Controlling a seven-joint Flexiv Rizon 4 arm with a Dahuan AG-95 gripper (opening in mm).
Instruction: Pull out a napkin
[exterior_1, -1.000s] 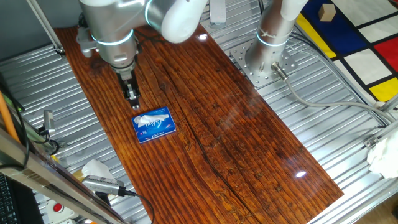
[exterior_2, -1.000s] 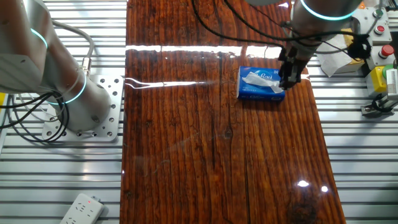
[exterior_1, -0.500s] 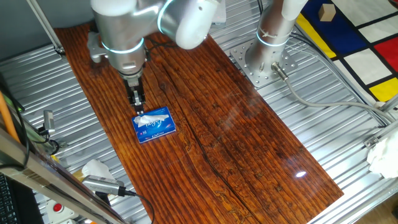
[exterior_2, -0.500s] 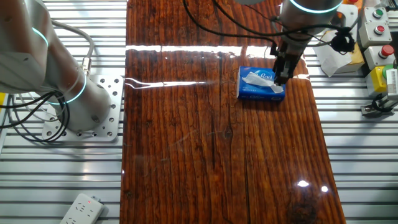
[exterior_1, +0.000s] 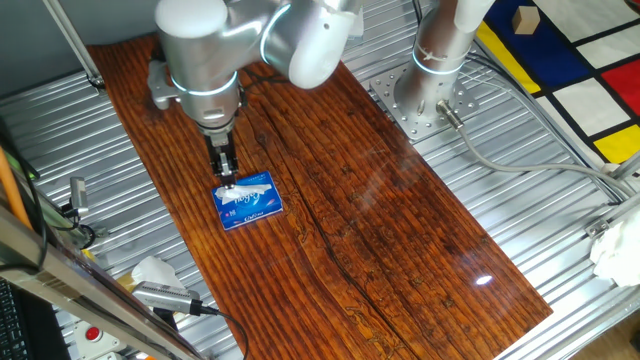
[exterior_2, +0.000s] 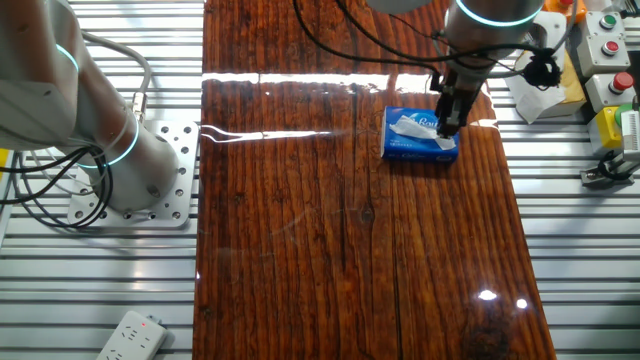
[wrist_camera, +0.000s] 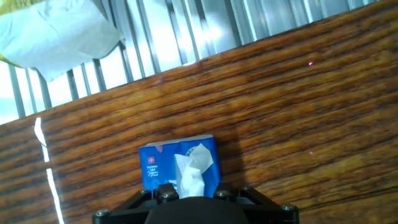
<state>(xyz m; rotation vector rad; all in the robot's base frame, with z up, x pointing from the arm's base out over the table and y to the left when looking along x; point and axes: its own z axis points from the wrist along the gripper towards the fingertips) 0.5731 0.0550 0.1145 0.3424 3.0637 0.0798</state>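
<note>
Blue tissue pack (exterior_1: 248, 200) laid on wooden surface (exterior_1: 380, 220). Napkin (wrist_camera: 189, 171) protruding from pack top. Fingers (exterior_1: 228, 180) positioned over napkin; fingers' state cannot be told.

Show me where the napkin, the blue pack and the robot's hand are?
napkin (wrist_camera: 189, 171), hand view, on the white tuft sticking out of the pack.
blue pack (exterior_1: 252, 204), one fixed view, on its printed top.
hand (exterior_2: 446, 118), the other fixed view, between the fingertips at the pack's end.
</note>
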